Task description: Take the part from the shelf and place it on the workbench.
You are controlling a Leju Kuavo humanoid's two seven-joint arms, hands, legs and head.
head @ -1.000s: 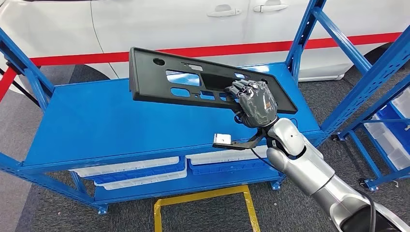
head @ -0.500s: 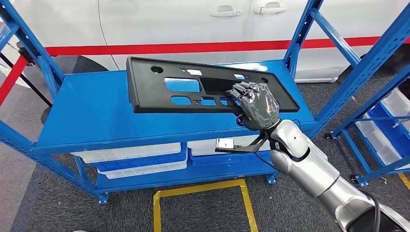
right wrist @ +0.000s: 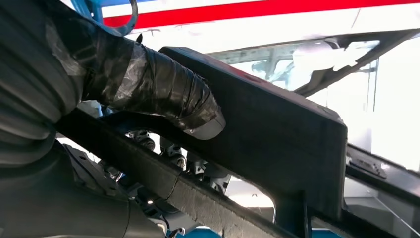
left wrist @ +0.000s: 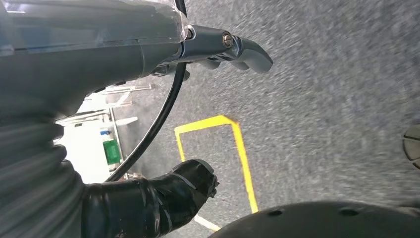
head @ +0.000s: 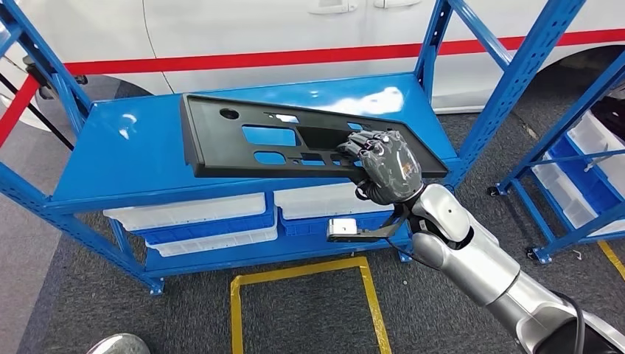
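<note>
While gripped at near edge by right robot hand (head: 383, 164), part (head: 287, 140) hangs over shelf (head: 140, 158).

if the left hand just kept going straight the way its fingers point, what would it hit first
Most likely the grey carpet floor. The left hand hangs open with nothing in it, and ahead of its fingers lies carpet with the yellow floor marking. Depth is hard to judge in this turned view.
</note>
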